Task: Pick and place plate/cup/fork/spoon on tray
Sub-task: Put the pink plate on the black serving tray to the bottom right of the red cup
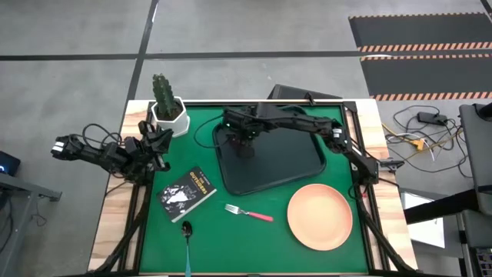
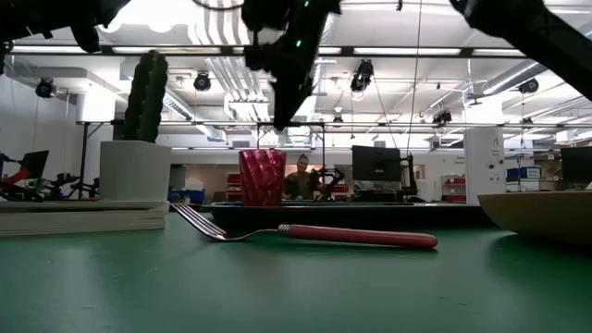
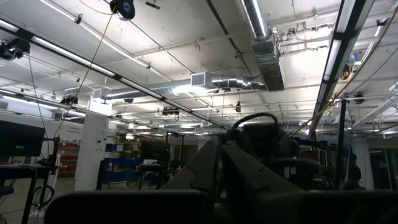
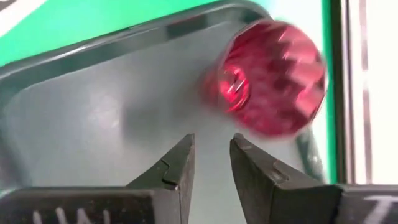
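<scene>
The dark red cup stands upright on its base in the far left part of the dark tray; it also shows in the low view. My right gripper hovers above and just beside the cup, fingers a little apart and empty; it also shows in the high view. The peach-pink plate, the pink-handled fork and the blue-handled spoon lie flat on the green table in front of the tray. My left gripper waits at the table's left edge, fingers together.
A black book lies left of the fork. A white pot with a cactus stands at the far left corner. The green mat is bare between the fork and the near edge.
</scene>
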